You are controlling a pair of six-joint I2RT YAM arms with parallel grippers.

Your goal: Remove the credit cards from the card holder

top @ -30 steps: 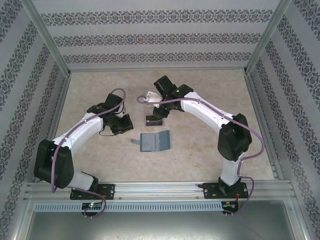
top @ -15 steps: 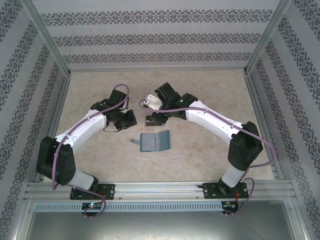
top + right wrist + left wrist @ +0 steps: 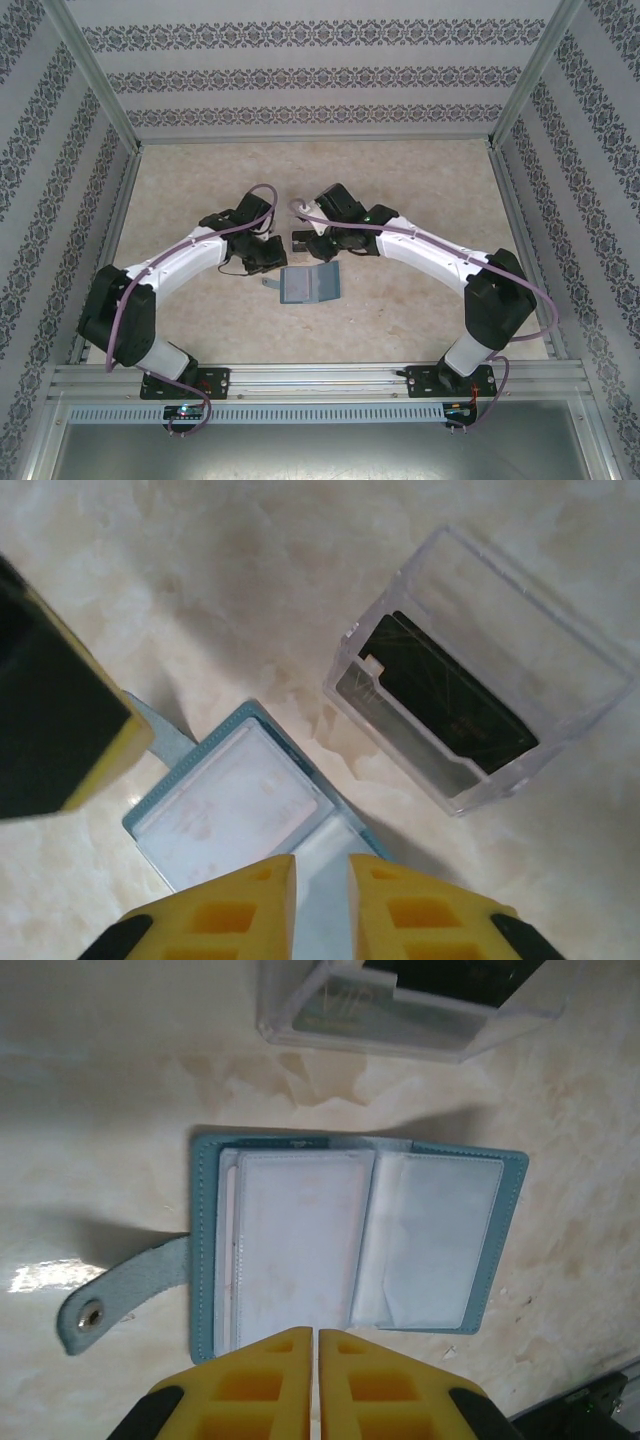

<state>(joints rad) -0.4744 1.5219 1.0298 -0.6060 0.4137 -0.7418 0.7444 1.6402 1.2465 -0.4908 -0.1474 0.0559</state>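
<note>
Lying open: card holder (image 3: 440,1250); tray (image 3: 560,630), prob. 1 card (image 3: 460,705).

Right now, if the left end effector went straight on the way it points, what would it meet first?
Probably the open card holder, near its middle fold, lying just ahead of the shut left end effector; depth is hard to judge.

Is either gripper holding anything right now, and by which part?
Nothing is held. The left gripper is shut and empty at the edge of the card holder. The right gripper has its jaws slightly apart with nothing between them.
</note>
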